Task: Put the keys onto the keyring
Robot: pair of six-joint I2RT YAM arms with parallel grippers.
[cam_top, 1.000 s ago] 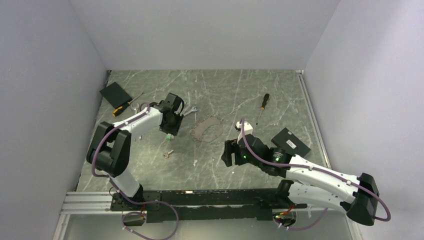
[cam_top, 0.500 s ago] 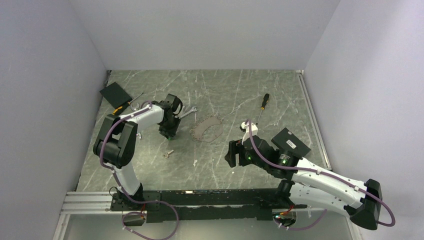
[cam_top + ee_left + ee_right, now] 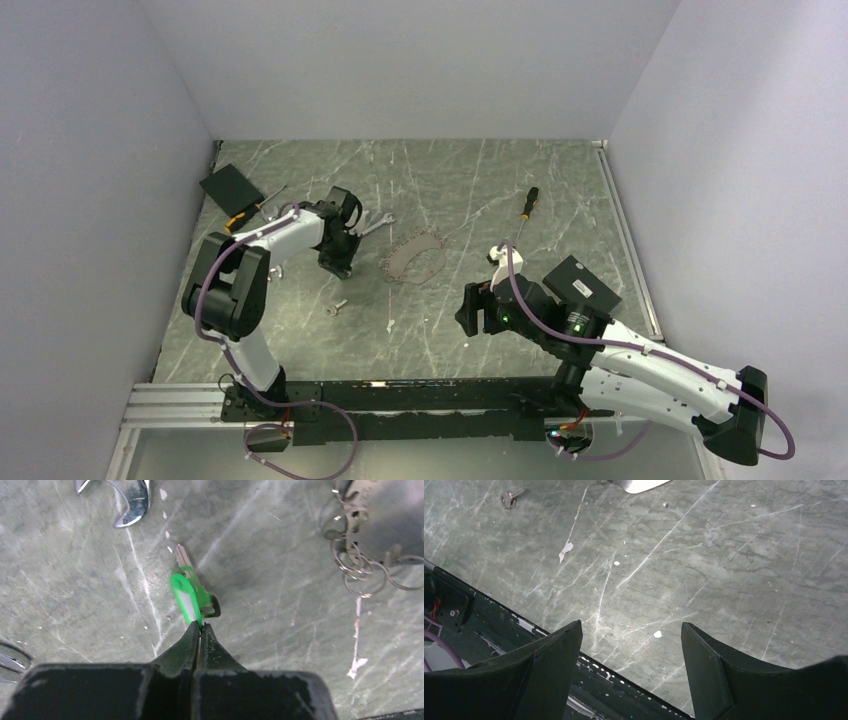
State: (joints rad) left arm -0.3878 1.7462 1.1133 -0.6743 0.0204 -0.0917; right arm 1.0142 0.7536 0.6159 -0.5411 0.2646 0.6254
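Note:
In the left wrist view the green-headed key lies tilted on the marble, its silvery blade pointing away. My left gripper is shut, its tips pinching the near edge of the green head. From above, that gripper hides the key. The keyring lies just right of it, with small wire rings along its edge. A plain silvery key lies nearer the arms and also shows small in the right wrist view as the silvery key. My right gripper hangs open and empty over the table's near edge.
A silver wrench lies just beyond the green key. A screwdriver lies at the back right, a black card and an orange-handled screwdriver at the back left. A black box sits by the right arm.
My left gripper has closed onto the green key's head and shifted slightly. The right arm has drifted a little to the right, its jaws still open.

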